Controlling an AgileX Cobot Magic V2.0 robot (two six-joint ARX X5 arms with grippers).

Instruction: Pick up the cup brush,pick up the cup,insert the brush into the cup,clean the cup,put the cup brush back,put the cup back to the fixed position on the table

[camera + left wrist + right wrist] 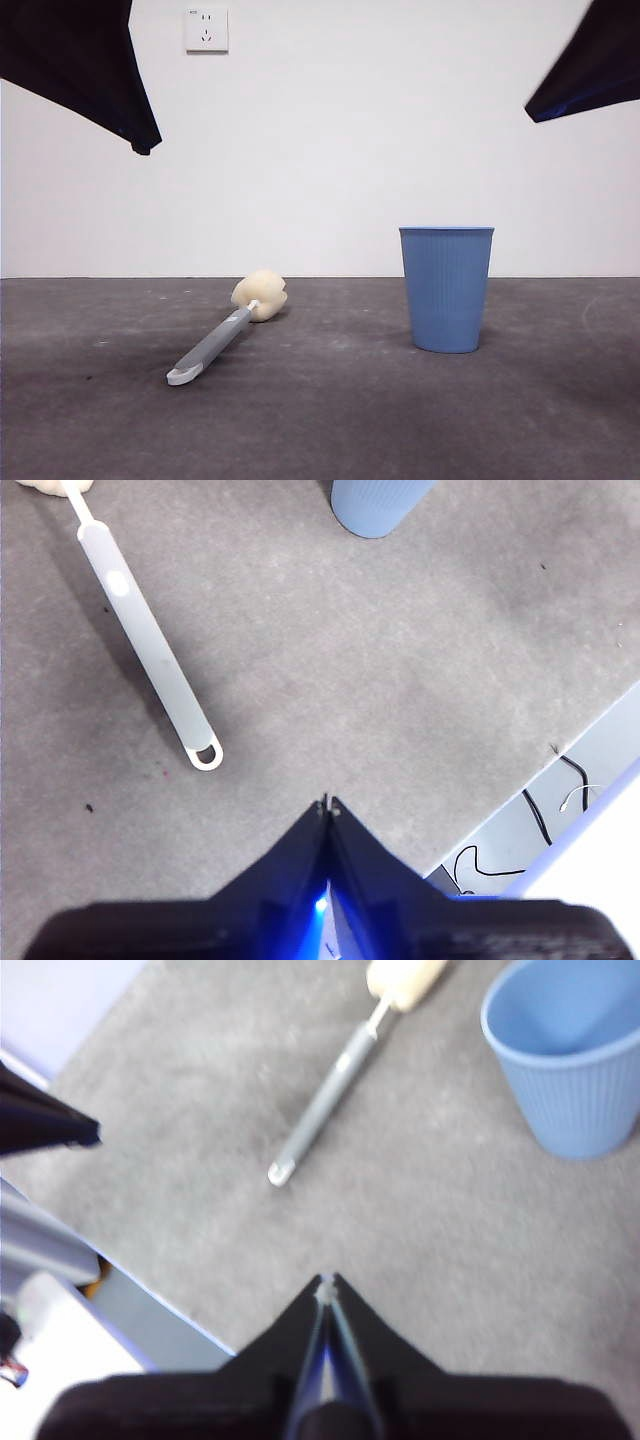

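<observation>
Brush (225, 335): flat on counter (330, 420), left of cup, looped tip nearest, sponge head far; axis runs near-left to far-right.
Cup (446, 288): upright, right, well apart.
Left tool (329, 806): pressed together, empty, raised, nearer handle.
Right tool (327, 1281): pressed together, empty, waiting.

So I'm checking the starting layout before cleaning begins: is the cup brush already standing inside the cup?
No, the cup brush lies flat on the table, well apart from the upright blue cup.

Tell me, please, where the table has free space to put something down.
Bare table lies between the cup brush and the cup, and across the whole near strip in front of both. Nowhere is crowded; both grippers wait high above.
</observation>
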